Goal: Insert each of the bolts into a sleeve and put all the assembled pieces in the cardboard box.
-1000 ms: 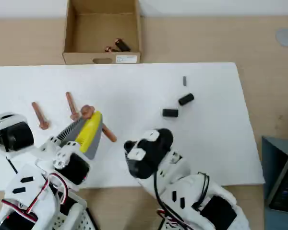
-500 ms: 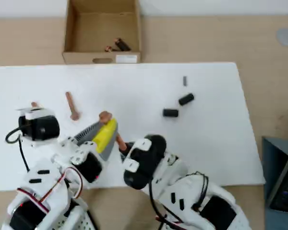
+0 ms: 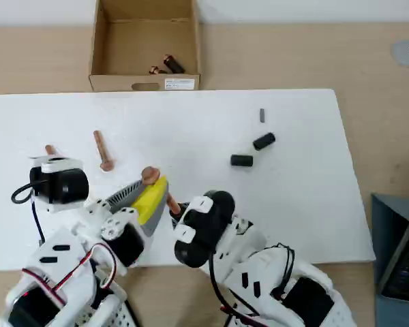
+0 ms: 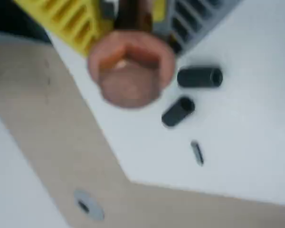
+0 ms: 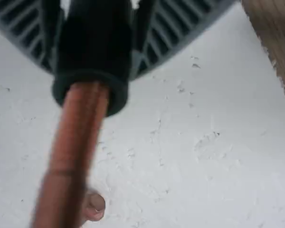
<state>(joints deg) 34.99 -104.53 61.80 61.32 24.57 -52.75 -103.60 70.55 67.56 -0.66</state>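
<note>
Down in the lower middle of the high view, we've got the left gripper (image 3: 148,185), one yellow jaw and one grey ribbed jaw, clamped on a copper-coloured metal bolt (image 3: 150,175) just under its round head. The shaft slants down and to the right, toward the right arm's wrist. In the left wrist view that same bolt head (image 4: 131,71) faces the camera, pinched between the yellow and grey jaws. In the right wrist view, the right gripper (image 5: 97,23) has its grey ribbed jaws closed around a short black cylindrical sleeve (image 5: 92,61). The bolt's threaded shaft (image 5: 73,156) is sitting in the sleeve's open end, though we can't tell how deep it goes. Everything's on a big white sheet (image 3: 300,211) laid over a wooden table (image 3: 382,102). At centre right of the high view, two loose black sleeves (image 3: 264,141) (image 3: 242,161) lie near each other without touching, with a thin dark pin (image 3: 262,115) just above them. At centre left, a second copper bolt (image 3: 102,150) lies loose, and a third bolt (image 3: 50,149) peeks out behind the left arm. In the upper left, just beyond the sheet's edge, sits the brown cardboard box (image 3: 123,83). It has a copper-and-black assembled piece (image 3: 167,66) inside, near its front right corner.
</note>
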